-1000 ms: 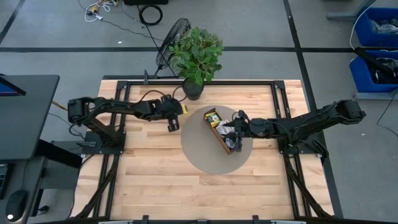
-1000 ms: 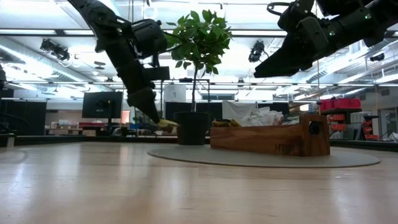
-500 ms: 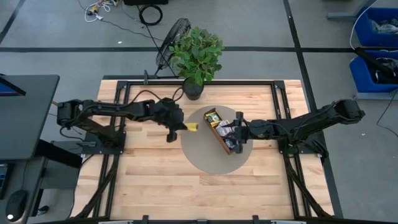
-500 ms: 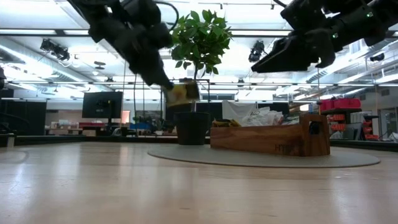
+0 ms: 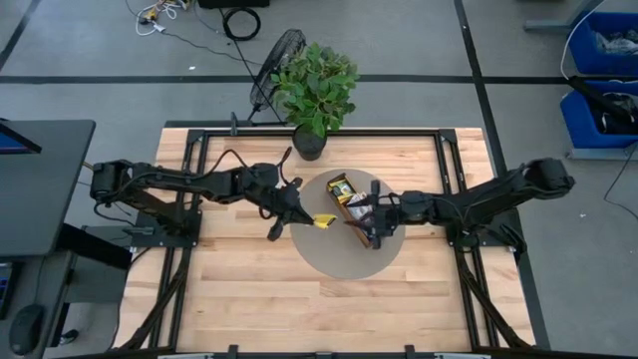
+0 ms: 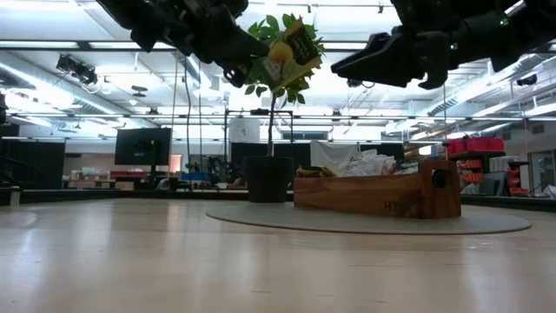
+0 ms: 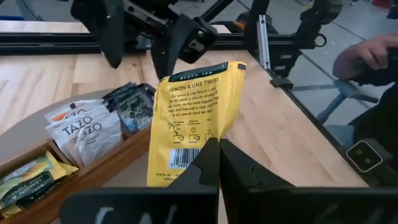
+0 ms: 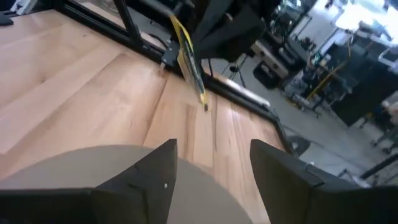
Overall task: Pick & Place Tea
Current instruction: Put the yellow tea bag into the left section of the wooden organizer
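Note:
A yellow tea packet [image 7: 194, 118] hangs in the air, with my left gripper [image 7: 217, 163] shut on it; in the high view it [image 5: 323, 220] is over the left rim of the round grey mat [image 5: 329, 257]. The long wooden box [image 5: 359, 227] rests on that mat with several tea packets [image 7: 84, 127] standing in it. My right gripper [image 8: 214, 177] is open above the box's near part [image 5: 372, 221], facing the yellow packet [image 8: 189, 62], which it sees edge-on. My left gripper pinches the yellow packet's barcode end [image 7: 184, 163] between its two fingers. The fingers come almost level from the table's left, slanting a little down. The packet sticks out beyond the fingertips, tilted up [image 6: 291, 52], lifted clear of table and mat.
A potted green plant [image 5: 314, 95] stands at the table's far edge, just behind the mat. A black fan [image 5: 274, 70] lies on the floor beyond it. A person's hand [image 7: 367, 53] shows past the table's edge. Bare wood [image 5: 249, 289] stretches along the near side.
My left gripper has risen from the table near the plant pot and gone toward the box, tipping from steeply down to nearly level. The yellow packet has come up with it, lifted clear of the table. My right gripper has rolled about its own axis above the box.

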You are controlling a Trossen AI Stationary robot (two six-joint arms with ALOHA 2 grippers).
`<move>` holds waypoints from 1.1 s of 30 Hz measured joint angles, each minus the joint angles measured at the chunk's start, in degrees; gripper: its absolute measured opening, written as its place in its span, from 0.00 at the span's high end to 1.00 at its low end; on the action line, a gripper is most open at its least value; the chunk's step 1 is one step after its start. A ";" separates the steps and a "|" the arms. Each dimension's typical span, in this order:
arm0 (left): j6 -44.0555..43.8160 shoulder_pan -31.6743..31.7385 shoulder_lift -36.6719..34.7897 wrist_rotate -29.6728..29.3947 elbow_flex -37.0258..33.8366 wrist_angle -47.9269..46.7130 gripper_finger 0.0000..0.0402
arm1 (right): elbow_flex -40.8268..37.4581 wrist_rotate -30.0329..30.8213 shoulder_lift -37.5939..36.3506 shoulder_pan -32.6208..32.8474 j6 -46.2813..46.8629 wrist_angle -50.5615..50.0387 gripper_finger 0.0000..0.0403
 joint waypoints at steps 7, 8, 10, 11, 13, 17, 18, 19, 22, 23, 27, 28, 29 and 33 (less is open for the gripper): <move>0.06 -0.03 0.04 -0.22 0.00 0.14 1.00 | 0.46 -2.71 4.00 0.61 -4.91 8.57 0.48; 0.07 -0.03 0.04 -0.22 0.00 0.22 1.00 | 0.98 -2.72 4.57 0.63 -5.05 8.41 0.48; 0.09 -0.03 0.05 -0.23 0.00 0.25 1.00 | 2.80 -2.70 5.96 0.62 -5.00 8.19 0.48; 0.10 -0.03 0.07 -0.22 0.00 0.22 1.00 | 3.67 -2.70 6.61 0.61 -5.00 7.95 0.48; 0.61 -0.03 0.07 -0.24 0.00 0.22 1.00 | 5.60 -2.70 8.17 0.61 -4.93 6.92 0.50; 0.83 -0.03 0.09 -0.26 0.00 0.16 1.00 | 8.55 -2.70 9.50 0.79 -4.59 3.69 0.56; 0.83 -0.03 0.09 -0.26 0.00 0.12 1.00 | 9.03 -2.66 9.56 0.93 -4.57 2.21 0.59; 0.99 -0.03 0.09 -0.26 0.00 0.00 1.00 | 9.25 -2.64 9.56 1.12 -4.52 0.88 0.62; 1.11 0.10 0.09 -0.50 0.00 -1.20 1.00 | 9.64 -2.57 9.60 1.98 -4.48 -0.18 0.76; 1.13 0.26 0.11 -0.75 0.00 -1.48 1.00 | 9.66 -2.56 9.60 2.36 -4.62 -0.08 0.81; 1.16 0.36 0.13 -2.02 0.00 -1.73 0.99 | 9.66 -2.21 9.60 3.50 -5.01 -0.27 0.98; 1.16 0.32 0.13 -2.57 0.00 -1.69 0.99 | 9.66 -1.74 9.60 3.69 -4.24 -0.29 0.97; 1.14 0.30 0.13 -3.60 0.00 -1.66 0.99 | 9.66 -0.91 9.60 3.81 -3.42 -0.31 0.97; -0.67 0.14 0.13 -14.45 0.02 -1.32 0.93 | 11.07 2.36 9.11 3.91 -1.53 -5.32 0.99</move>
